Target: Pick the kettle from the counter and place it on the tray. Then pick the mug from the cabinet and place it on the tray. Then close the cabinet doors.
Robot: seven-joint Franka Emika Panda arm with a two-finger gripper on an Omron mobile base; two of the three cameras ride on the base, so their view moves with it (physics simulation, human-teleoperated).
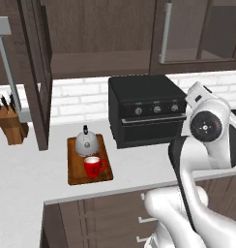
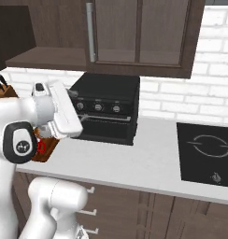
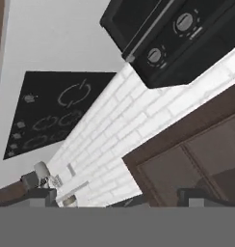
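The reddish-brown tray [image 1: 74, 177] lies on the grey-white counter [image 1: 28, 174], left of the oven. On it stand the silver kettle [image 1: 86, 143] at the back and the red mug [image 1: 93, 166] in front, close together. Above, the dark brown cabinet [image 1: 100, 60] shows a bare shelf. Its left door [image 1: 36, 72] is swung out over the counter, and its right door [image 1: 197, 34] looks shut. My gripper [image 3: 119, 198] is open with nothing between its fingertips [image 3: 42, 194]. It is raised in front of the oven and faces the brick wall and the cabinet's underside.
A black oven [image 1: 146, 109] stands on the counter right of the tray. A tan knife block [image 1: 11, 125] is at the far left. A black cooktop [image 2: 207, 151] is set into the counter on the right. Drawers [image 1: 115, 218] run below the counter edge.
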